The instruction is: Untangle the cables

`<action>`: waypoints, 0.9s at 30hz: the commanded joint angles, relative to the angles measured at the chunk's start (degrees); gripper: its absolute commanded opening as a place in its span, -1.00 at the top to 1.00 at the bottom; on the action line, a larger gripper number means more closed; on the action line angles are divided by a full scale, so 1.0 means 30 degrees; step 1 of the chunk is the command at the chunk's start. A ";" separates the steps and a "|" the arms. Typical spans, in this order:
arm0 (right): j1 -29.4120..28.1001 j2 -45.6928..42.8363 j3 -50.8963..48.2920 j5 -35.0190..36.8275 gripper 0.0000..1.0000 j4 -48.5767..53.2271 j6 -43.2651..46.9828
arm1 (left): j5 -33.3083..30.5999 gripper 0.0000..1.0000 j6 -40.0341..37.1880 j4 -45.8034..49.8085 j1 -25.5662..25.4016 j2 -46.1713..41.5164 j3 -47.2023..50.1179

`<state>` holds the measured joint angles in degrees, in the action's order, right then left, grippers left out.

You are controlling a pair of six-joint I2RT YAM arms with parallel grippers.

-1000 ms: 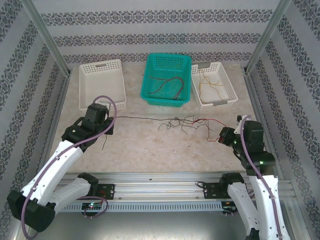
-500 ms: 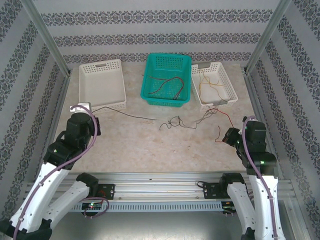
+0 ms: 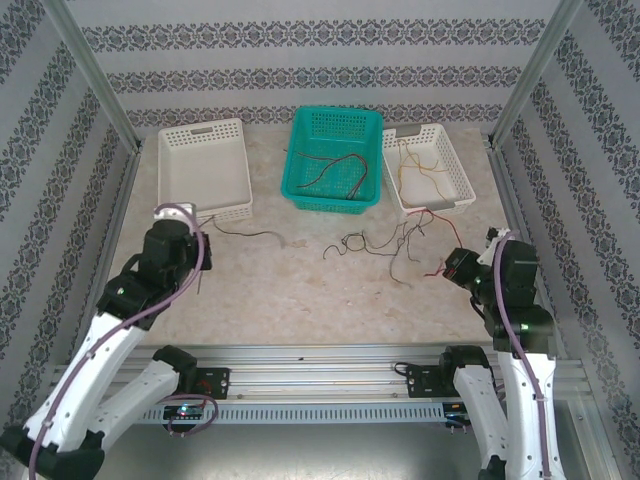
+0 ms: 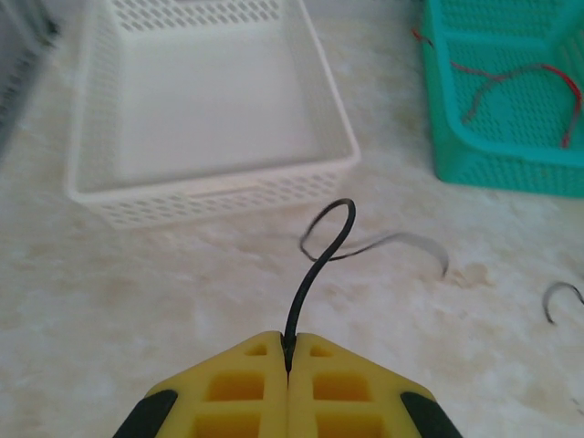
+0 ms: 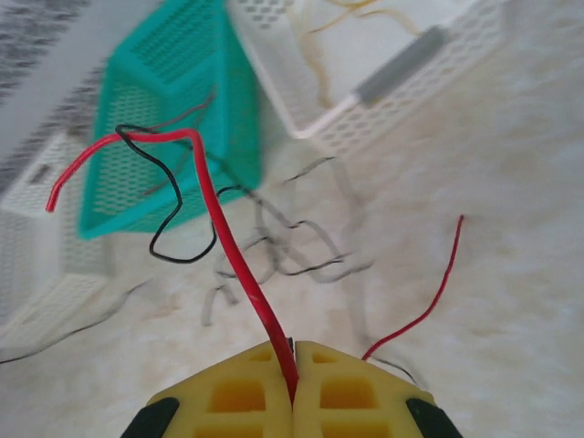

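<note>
Top view: the cables (image 3: 385,245) lie in a loose knot mid-table (image 3: 300,300), in front of the teal basket (image 3: 335,160). Your left gripper (image 3: 193,222) and right gripper (image 3: 452,266) flank the knot.

Left wrist: the jaws are pressed together on a black cable (image 4: 315,265).

Right wrist: the jaws pinch a red cable (image 5: 228,242), and a black strand (image 5: 169,242) is looped about it. If you pull apart hard, that loop may tighten, or a wire may slip free.

No legible writing noted.

Bright, even light, faint shadows; the teal basket (image 5: 146,82) is blurred in right wrist view.
</note>
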<state>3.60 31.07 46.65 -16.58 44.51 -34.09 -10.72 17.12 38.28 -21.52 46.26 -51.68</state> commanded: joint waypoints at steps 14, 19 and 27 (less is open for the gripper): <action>-0.4355 0.2778 0.2402 -0.5666 1.00 -0.3387 -0.0818 | 0.4292 0.46 0.2584 -0.4997 -0.5497 0.4689 0.0085; -0.6786 0.3750 0.1949 -0.4462 1.00 -0.3557 -0.0610 | 0.5459 0.28 0.2799 -0.6805 -0.6442 0.5835 0.0118; -0.8497 0.4368 0.1710 -0.3351 1.00 -0.4151 -0.0501 | 0.7358 -0.04 0.2529 -0.9261 -0.6480 0.4480 0.1105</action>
<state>-20.82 43.79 52.77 -28.29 33.87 -36.51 7.05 24.49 17.08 -40.45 62.06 -49.84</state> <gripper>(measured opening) 0.044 0.498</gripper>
